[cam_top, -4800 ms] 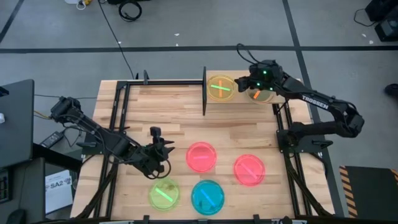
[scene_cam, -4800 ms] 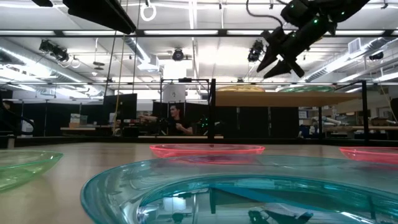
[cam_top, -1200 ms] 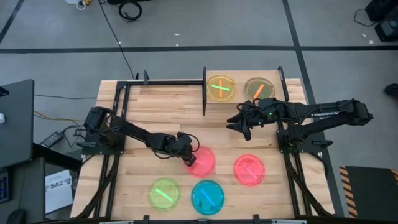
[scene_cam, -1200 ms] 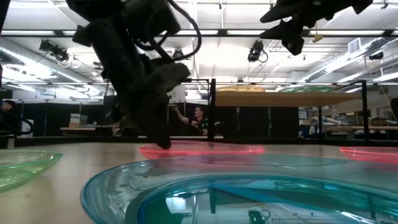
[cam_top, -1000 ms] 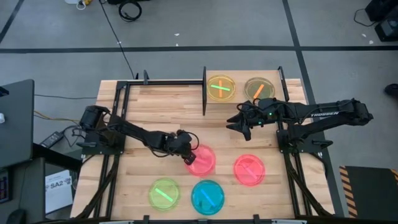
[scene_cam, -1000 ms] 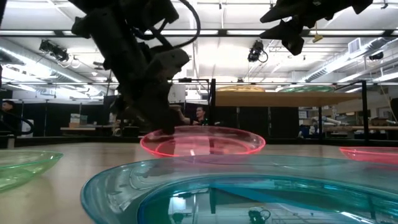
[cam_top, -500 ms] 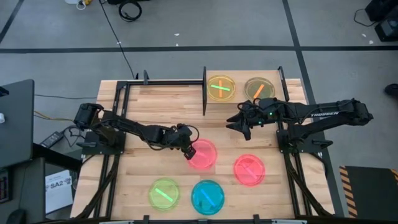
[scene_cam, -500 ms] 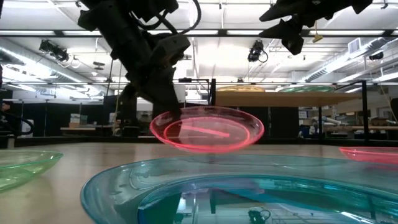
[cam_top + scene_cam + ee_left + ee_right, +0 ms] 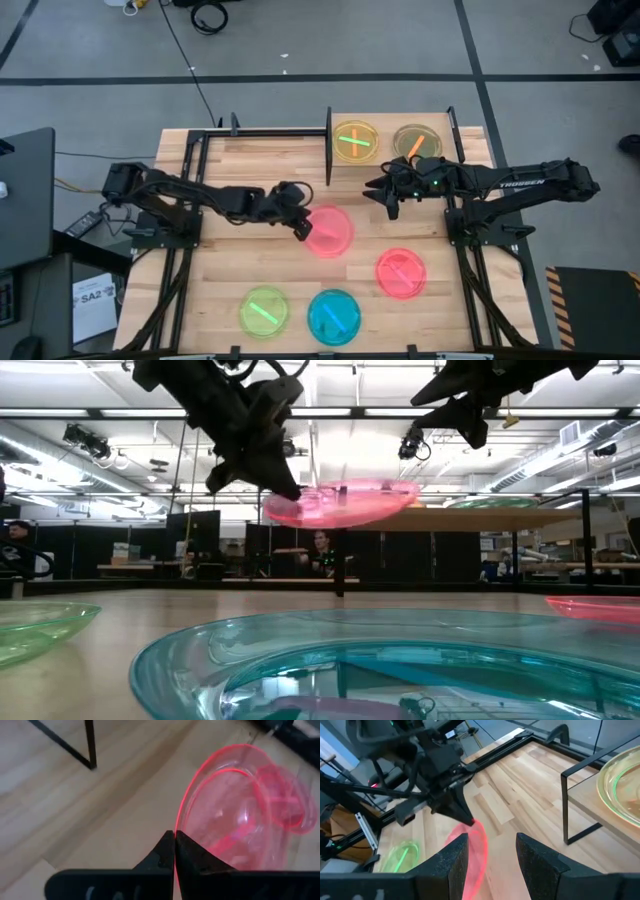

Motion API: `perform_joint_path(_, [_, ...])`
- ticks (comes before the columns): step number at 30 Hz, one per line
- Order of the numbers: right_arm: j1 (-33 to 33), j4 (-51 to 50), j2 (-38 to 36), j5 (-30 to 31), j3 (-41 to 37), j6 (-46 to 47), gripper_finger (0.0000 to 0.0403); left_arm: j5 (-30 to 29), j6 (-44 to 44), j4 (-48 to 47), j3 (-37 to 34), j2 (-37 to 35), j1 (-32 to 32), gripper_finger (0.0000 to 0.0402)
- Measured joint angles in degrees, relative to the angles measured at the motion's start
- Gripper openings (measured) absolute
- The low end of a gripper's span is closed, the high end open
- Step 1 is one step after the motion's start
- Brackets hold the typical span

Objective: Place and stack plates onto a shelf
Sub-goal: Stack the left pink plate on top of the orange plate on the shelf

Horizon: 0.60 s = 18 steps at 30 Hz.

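Observation:
My left gripper (image 9: 298, 228) is shut on a pink plate (image 9: 330, 231) and carries it in the air over the table's middle; in the low view the pink plate (image 9: 345, 500) hangs about level with the shelf (image 9: 450, 517). The shelf (image 9: 386, 152) stands at the far right and bears two plates, each resting flat on its base. My right gripper (image 9: 385, 200) hovers open in front of the shelf, holding nothing. My left gripper pinches the pink plate's rim (image 9: 181, 827) between its two fingers, on the plate's left side. The fingers come from the table's left, slanting down. The plate is lifted clear of the table and sticks out past the fingertips, slightly tilted.
On the table's near half lie a second pink plate (image 9: 401, 272), a green plate (image 9: 264, 311) and a teal plate (image 9: 334, 316). Black frame bars (image 9: 329, 145) stand at the shelf's left end. Bare wood lies left of the shelf.
My left gripper, still shut on the pink plate's rim, has risen and gone toward the table's far edge. The plate, still on the table a second ago, now hangs well clear of it, near shelf height.

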Motion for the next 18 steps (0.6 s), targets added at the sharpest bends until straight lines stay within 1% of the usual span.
perform_joint_path(3, [0.00,0.08,0.12,0.21,0.01,0.04,0.0171,-0.05,0.55,0.68,0.00,-1.19,1.27,0.0006])
perform_joint_path(6, [-0.02,0.98,1.53,1.68,0.01,0.04,0.0171,-0.07,0.84,1.73,0.00,-2.01,2.53,0.0006])
perform_joint_path(10, [0.00,4.28,5.44,1.65,0.01,-0.11,0.0171,-0.03,2.93,3.67,0.00,-2.21,3.83,0.0007])
perform_joint_path(15, [-0.01,9.00,10.79,2.77,0.03,-0.14,0.0171,-0.01,3.11,4.73,0.01,-2.21,5.04,0.0007])
perform_joint_path(18, [0.00,9.51,13.27,2.92,0.03,-0.18,0.0171,-0.01,3.17,5.11,0.02,-2.21,5.46,0.0007])
